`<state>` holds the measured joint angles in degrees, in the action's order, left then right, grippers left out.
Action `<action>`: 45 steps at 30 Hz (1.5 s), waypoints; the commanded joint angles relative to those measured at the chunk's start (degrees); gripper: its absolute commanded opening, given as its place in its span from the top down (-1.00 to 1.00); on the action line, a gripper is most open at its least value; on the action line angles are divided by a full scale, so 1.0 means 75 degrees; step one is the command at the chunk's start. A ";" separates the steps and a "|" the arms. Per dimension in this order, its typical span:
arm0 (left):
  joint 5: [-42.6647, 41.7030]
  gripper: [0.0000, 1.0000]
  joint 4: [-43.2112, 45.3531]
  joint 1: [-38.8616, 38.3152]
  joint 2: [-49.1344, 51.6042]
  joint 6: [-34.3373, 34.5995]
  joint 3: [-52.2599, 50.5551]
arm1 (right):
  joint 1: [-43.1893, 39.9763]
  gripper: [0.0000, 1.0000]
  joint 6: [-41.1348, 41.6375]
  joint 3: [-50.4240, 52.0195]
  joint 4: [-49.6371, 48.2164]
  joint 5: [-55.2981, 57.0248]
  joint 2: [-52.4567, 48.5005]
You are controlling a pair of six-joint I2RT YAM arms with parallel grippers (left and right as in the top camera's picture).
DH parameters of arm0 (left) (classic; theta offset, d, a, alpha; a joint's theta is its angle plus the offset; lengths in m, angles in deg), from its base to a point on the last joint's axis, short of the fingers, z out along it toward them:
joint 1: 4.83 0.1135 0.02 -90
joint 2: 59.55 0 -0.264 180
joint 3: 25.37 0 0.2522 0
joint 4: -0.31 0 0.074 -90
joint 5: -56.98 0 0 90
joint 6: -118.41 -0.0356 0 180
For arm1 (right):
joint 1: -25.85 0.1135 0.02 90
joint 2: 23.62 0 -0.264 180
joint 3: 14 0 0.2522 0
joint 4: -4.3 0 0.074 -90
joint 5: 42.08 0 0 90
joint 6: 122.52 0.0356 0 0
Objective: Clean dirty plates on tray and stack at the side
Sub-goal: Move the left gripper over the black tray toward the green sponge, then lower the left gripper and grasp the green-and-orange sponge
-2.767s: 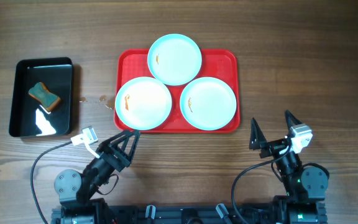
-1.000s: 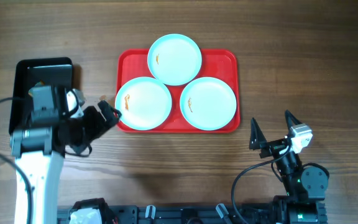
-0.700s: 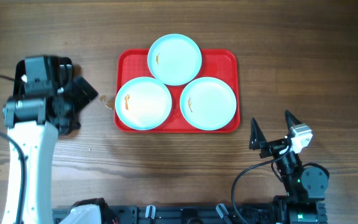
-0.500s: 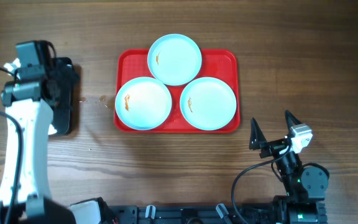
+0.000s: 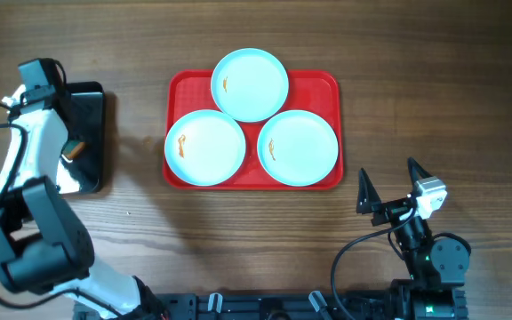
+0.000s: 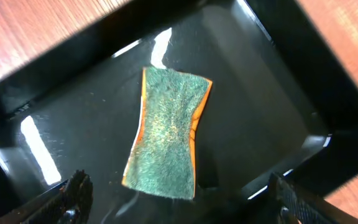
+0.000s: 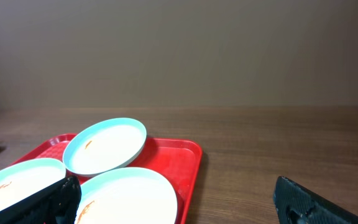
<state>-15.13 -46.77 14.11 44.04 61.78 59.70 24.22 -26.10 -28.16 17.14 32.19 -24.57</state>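
Observation:
Three pale turquoise plates lie on the red tray (image 5: pixel 329 85): one at the back (image 5: pixel 250 84), one front left (image 5: pixel 205 147) and one front right (image 5: pixel 298 148). Each has a small orange smear near its left side. My left gripper (image 6: pixel 182 205) hangs open over a green sponge with an orange edge (image 6: pixel 169 134) in the black tray (image 6: pixel 260 74). The sponge lies just ahead of the gap between the fingers and nothing touches it. In the overhead view the left arm (image 5: pixel 32 133) hides most of that tray. My right gripper (image 5: pixel 388 171) stands open near the front edge, right of the red tray (image 7: pixel 182 152).
The black tray (image 5: pixel 92 107) sits at the table's left, apart from the red tray. A few small stains mark the wood between the two trays (image 5: pixel 145 142). Bare wood lies right of and behind the red tray.
My left arm has swung from beside the red tray's left edge to the left and back, and now hangs over the black tray. The right arm and the plates have not moved.

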 commanded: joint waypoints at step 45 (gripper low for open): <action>-0.1778 -0.43 0.0306 0.0950 0.1262 -0.1023 0.0093 | -0.0029 -0.99 0.0087 0.0015 -0.0041 0.0102 -0.0012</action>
<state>-28.44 -45.73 21.06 52.65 54.26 59.70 24.22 -26.10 -28.14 17.14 32.19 -24.57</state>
